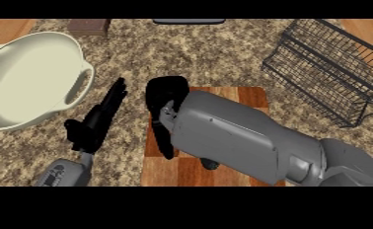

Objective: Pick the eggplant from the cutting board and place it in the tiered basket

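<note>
The wooden cutting board (247, 97) lies in the middle of the counter. My right forearm crosses it from the lower right, and my right hand (167, 95) hangs over the board's far left corner, back turned up. No eggplant shows clearly; a small dark shape (209, 164) peeks out under the forearm, and I cannot tell what it is. The black wire tiered basket (320, 70) stands at the far right, nothing showing inside it. My left hand (93, 122) rests open left of the board, fingers straight and pointing away.
A large cream two-handled bowl (36, 75) sits at the left. A brown block (89, 26) and a dark flat object (189, 21) lie along the far edge. Speckled counter separates the board from the basket.
</note>
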You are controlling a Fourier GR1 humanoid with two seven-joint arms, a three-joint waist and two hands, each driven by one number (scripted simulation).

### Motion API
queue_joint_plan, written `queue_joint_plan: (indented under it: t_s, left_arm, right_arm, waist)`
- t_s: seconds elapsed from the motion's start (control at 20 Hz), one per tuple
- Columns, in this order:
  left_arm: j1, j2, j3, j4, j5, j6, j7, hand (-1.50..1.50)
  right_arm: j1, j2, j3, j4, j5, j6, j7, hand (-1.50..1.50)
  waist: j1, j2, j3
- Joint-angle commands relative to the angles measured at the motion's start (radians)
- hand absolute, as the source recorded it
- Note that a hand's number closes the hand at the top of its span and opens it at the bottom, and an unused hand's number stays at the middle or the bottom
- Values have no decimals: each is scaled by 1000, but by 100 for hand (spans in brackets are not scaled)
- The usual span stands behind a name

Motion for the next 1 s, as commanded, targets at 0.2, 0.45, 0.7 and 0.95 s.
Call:
queue_joint_plan:
  t_s: [0.2, 0.45, 0.7, 0.95]
  left_arm:
    - [33, -24, -14, -20, -25, 5, -6, 0]
    - [-10, -14, 19, -11, -20, -10, 40, 0]
    - [37, -32, 0, -24, -42, -11, 0, 0]
    - [1, -50, 18, -23, -57, 17, 34, 0]
  right_arm:
    - [86, 35, 50, 29, 11, -1, 197, -150]
    - [150, -17, 58, -59, 51, 0, 187, -150]
    - [204, 18, 103, 50, 118, -49, 156, -150]
    - [259, -31, 94, 32, 129, -26, 131, -150]
  waist:
    - [0, 1, 1]
    - [-10, 0, 1]
    - [3, 4, 1]
    - [1, 3, 1]
